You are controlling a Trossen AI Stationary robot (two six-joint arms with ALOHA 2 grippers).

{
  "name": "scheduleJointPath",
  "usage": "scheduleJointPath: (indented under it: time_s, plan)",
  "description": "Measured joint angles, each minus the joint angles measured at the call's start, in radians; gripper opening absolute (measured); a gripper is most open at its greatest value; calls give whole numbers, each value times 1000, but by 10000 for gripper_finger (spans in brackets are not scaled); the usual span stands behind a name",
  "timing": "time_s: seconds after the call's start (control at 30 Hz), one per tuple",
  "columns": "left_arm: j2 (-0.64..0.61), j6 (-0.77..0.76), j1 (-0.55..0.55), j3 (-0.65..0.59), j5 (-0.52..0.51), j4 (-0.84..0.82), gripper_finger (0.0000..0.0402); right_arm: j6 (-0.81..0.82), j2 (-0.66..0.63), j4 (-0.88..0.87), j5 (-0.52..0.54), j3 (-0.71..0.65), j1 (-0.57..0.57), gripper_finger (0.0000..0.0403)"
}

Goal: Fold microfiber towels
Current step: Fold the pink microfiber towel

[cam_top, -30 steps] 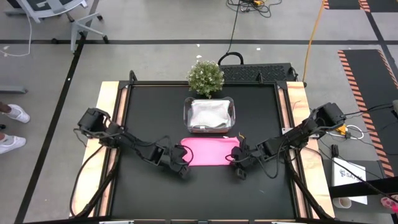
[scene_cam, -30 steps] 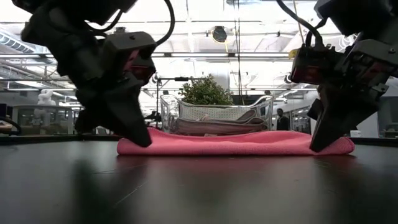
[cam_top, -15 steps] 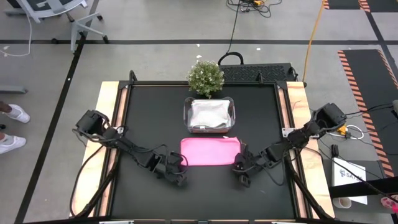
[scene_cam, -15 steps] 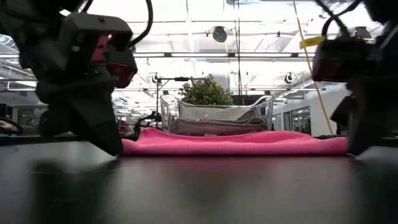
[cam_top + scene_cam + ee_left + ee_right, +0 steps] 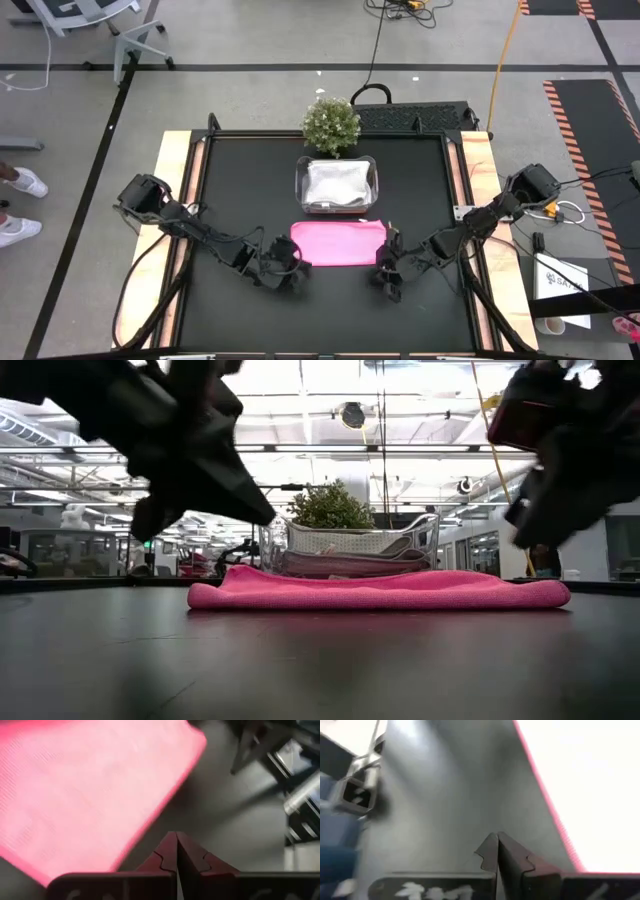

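Fingers pressed together and empty on both arms: the left gripper (image 5: 292, 272) sits just off the pink towel's (image 5: 338, 243) near-left corner, the right gripper (image 5: 388, 280) just off its near-right corner. Behind the pink towel, a clear tub (image 5: 338, 184) holds a folded light grey towel (image 5: 337, 185), perhaps more than one. The pink towel lies flat on the black surface (image 5: 240, 190), folded into a strip, its long axis running left to right between the low, outstretched arms.
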Motion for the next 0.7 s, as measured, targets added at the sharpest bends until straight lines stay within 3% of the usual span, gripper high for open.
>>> scheduleJointPath:
  time_s: [0.2, 0.7]
  plan:
    - [0, 26, 62, 0, -58, -54, 2, -141, -1, -22, 127, 0, -70, 0]
    - [30, 2, 99, -1, -43, -163, 1, -223, -1, -93, 128, 0, -195, 0]
